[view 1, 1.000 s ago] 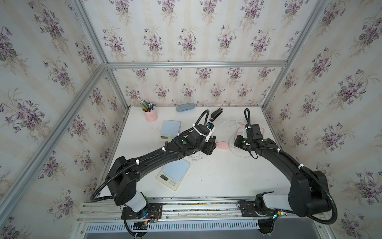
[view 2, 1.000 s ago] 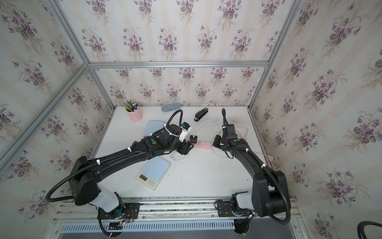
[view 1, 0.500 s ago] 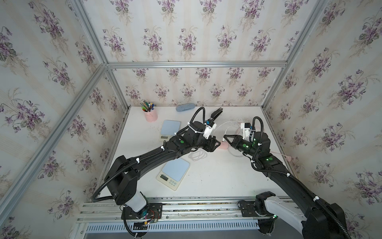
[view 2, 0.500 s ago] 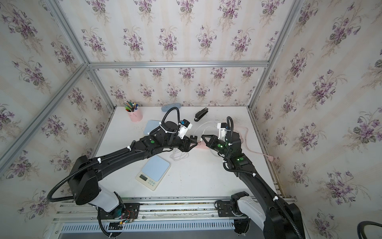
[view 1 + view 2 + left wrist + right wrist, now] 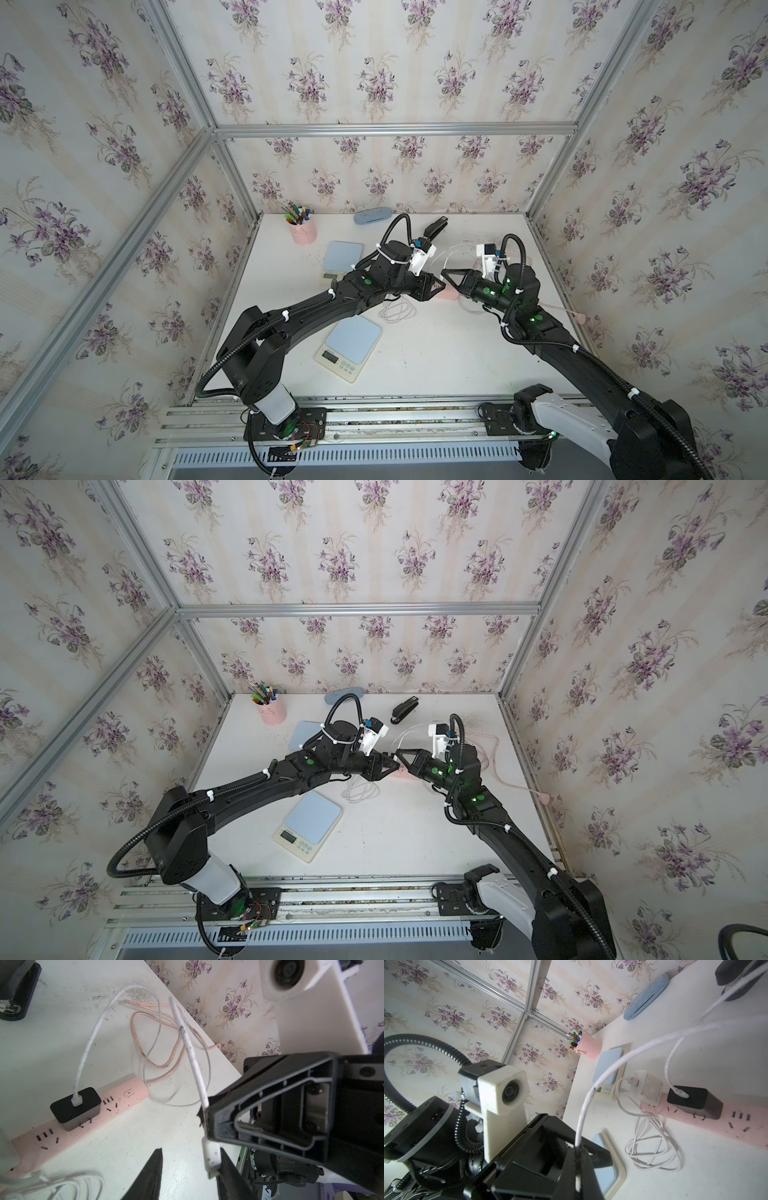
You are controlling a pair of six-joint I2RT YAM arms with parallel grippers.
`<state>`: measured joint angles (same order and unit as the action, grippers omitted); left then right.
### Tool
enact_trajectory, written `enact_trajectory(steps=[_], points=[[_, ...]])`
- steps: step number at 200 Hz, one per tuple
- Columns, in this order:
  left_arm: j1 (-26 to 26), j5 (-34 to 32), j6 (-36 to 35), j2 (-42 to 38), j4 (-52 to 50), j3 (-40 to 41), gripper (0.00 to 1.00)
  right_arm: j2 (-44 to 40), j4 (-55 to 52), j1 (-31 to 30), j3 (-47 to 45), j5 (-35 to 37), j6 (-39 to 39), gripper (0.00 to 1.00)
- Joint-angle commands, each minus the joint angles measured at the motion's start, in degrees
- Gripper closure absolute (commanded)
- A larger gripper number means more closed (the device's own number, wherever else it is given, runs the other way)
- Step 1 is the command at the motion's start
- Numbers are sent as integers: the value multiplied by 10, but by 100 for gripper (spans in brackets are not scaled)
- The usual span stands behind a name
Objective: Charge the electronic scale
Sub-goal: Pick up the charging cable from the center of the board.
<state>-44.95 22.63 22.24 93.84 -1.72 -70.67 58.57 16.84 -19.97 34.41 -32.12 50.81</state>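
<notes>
Electronic scale (image 5: 349, 349): lay flat near the table's (image 5: 436, 365) front edge, left of centre, apart from both claws.
Left gripper (image 5: 191, 1152): fingers spread, the plug (image 5: 211, 1157) of the white cable (image 5: 193, 1059) between them, just beside one finger.
Right gripper (image 5: 577, 1153): pinched tight on that cable right next to the plug, over mid-table.
Power strip (image 5: 116, 1103): pink, beyond the claws, black charger (image 5: 75, 1108) plugged in.

Cream wallpaper (image 5: 374, 62) with purple flower sprigs covers the walls on every side in both top views. Silver metal bars (image 5: 395, 129) frame the corners. The white tabletop (image 5: 436, 353), scuffed and speckled, fills the lower middle of the frame, evenly lit.
</notes>
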Motion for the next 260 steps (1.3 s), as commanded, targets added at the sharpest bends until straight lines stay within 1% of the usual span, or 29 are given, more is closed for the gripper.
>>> enact_trajectory(steps=[1, 18, 26, 78, 85, 97, 100, 106, 121, 134, 137, 149, 157, 167, 180, 183, 199, 201, 206, 233, 247, 260], points=[[5, 7, 7, 0, 23, -5, 63, 1, 20, -2, 4, -2, 3, 100], [7, 8, 6, 0, 26, -4, 66, 2, 19, -2, 5, -4, 0, 100], [8, 8, 4, -1, 27, -4, 70, 4, 18, -2, 5, -6, -2, 100], [15, 19, -11, -4, 31, -3, 97, 13, 10, -2, 8, -22, -19, 100], [19, 21, -15, -6, 30, -1, 99, 13, 3, -3, 11, -22, -27, 100], [26, 22, -25, -11, 19, 0, 100, 12, -23, -2, 21, -17, -51, 100], [28, 22, -29, -13, 15, -1, 100, 12, -34, -2, 25, -14, -59, 98], [33, 23, -37, -18, 7, 1, 100, 11, -59, -2, 36, -5, -78, 89], [53, 24, -65, -38, -21, 8, 100, 4, -137, -2, 75, 31, -144, 65], [78, 22, -106, -60, -69, 8, 100, -8, -186, -2, 105, 59, -209, 52], [84, 23, -116, -65, -82, 7, 100, -12, -193, -2, 110, 63, -225, 45], [102, 13, -177, -86, -151, -4, 100, -27, -205, -2, 122, 67, -283, 30], [111, 2, -225, -99, -201, -14, 99, -38, -199, -4, 124, 67, -324, 25], [118, -15, -285, -114, -261, -26, 99, -50, -198, -11, 126, 85, -374, 24], [129, -23, -350, -122, -323, -35, 99, -57, -204, -37, 138, 147, -440, 24], [131, -21, -362, -140, -333, -37, 98, -55, -205, -45, 141, 164, -455, 24], [152, 14, -411, -156, -387, -43, 98, -38, -213, -100, 166, 240, -543, 24], [155, 19, -415, -157, -392, -44, 98, -33, -215, -103, 171, 249, -554, 24], [161, 36, -424, -159, -405, -47, 98, -22, -219, -142, 180, 269, -584, 24], [186, 118, -447, -152, -465, -70, 98, 26, -224, -254, 202, 357, -779, 21], [194, 150, -455, -142, -492, -83, 99, 37, -210, -296, 193, 363, -884, 21], [200, 165, -460, -135, -512, -90, 99, 44, -186, -317, 184, 363, -968, 21]])
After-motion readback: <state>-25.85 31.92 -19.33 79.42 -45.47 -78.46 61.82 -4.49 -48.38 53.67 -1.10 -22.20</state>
